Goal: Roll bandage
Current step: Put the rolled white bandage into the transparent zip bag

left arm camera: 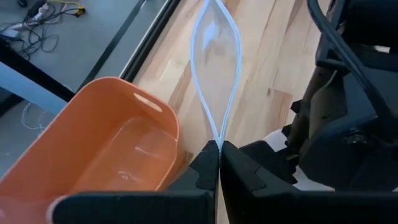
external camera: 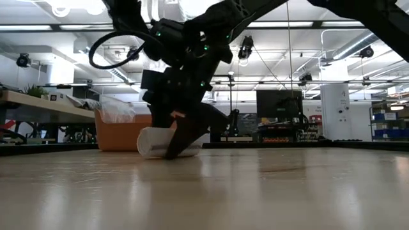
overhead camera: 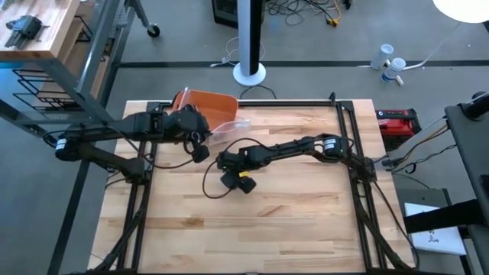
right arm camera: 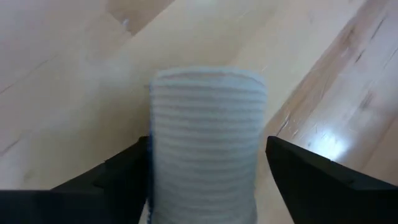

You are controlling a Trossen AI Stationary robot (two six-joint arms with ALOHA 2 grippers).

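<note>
From above, you see the left gripper (overhead camera: 200, 143) near the back of the table (overhead camera: 306, 221), just beside the orange tub (overhead camera: 208, 105), with a clear plastic bag (overhead camera: 228, 127) reaching from it toward the tub; the right gripper (overhead camera: 226, 164) sits close by, nearer the table's middle. At table height, your right arm comes down onto a white bandage roll (external camera: 153, 142) lying on the wood in front of the tub (external camera: 121, 134). Past the left wrist, you find the fingers (left arm camera: 205, 168) pressed together on the edge of the bag (left arm camera: 215, 62), which bulges open beyond them, with the tub (left arm camera: 106, 143) alongside. Past the right wrist, the ribbed bandage roll (right arm camera: 207, 140) lies between the two fingers (right arm camera: 124, 168), which stand apart on either side of it.
</note>
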